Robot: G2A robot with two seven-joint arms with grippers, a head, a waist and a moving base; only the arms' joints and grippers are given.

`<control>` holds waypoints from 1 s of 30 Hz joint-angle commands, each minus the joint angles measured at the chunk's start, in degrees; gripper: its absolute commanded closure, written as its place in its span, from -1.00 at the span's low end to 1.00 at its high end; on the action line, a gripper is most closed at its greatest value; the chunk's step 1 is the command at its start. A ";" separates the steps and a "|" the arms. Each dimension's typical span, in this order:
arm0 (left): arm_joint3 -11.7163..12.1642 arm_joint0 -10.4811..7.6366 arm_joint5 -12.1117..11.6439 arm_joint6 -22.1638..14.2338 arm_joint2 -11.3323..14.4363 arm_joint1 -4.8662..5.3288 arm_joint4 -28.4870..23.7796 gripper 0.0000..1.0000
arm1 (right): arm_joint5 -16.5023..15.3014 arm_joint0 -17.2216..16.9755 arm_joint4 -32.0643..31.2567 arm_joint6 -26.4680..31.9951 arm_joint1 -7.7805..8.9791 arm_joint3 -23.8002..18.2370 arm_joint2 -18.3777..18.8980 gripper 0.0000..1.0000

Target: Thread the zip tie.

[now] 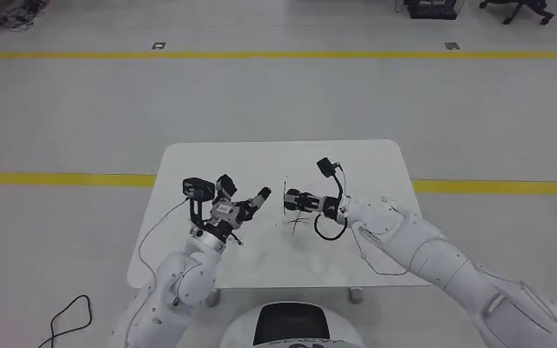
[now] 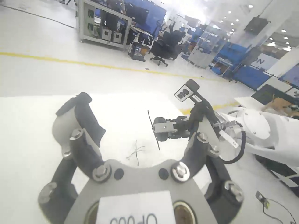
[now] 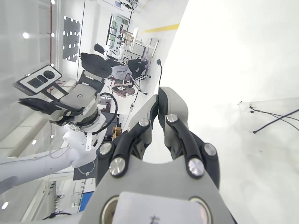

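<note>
A thin black zip tie stands upright above the white table, pinched near its middle by my right gripper, which is shut on it. Its small head is at the upper end. In the top view the zip tie hangs between the two arms at mid-table, with the right gripper just to its right. My left gripper is a short way left of the tie, open and holding nothing. From the left wrist, the left gripper faces the held zip tie across a gap.
Several spare black zip ties lie crossed on the table just below the grippers, also seen as spare ties and spare ties from the wrists. A cable loop hangs under the right wrist.
</note>
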 commanded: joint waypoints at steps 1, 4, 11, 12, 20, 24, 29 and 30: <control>1.50 -1.84 -0.46 -0.76 -0.19 0.18 5.56 -1.00 | 1.61 0.22 1.25 0.56 -0.28 0.21 0.84 1.00; 2.98 -3.69 -0.32 -0.69 0.51 0.41 14.76 -1.00 | 3.69 0.79 3.34 2.01 -0.89 0.67 1.78 1.00; 5.79 -5.21 -0.70 2.48 2.60 0.98 33.24 -1.00 | 9.64 2.88 7.96 5.27 -3.31 2.64 2.07 1.00; 6.20 -5.16 -0.42 3.17 2.73 1.03 34.90 -1.00 | 10.77 3.16 9.22 5.41 -3.74 3.11 2.12 1.00; 8.23 -5.13 2.65 7.50 2.65 1.33 39.12 -1.00 | 11.35 3.44 12.39 6.08 -4.45 3.84 2.52 1.00; 9.07 -6.60 3.29 6.74 3.54 2.21 39.65 -1.00 | 12.47 2.60 13.11 4.81 -4.63 3.11 3.47 1.00; 12.74 -12.95 8.29 8.56 13.35 8.43 39.65 -1.00 | 15.19 1.97 15.82 4.92 -5.17 3.03 5.20 1.00; 13.46 -14.31 10.12 9.09 15.99 9.65 39.65 -1.00 | 15.81 1.87 16.43 4.97 -5.31 3.16 5.45 1.00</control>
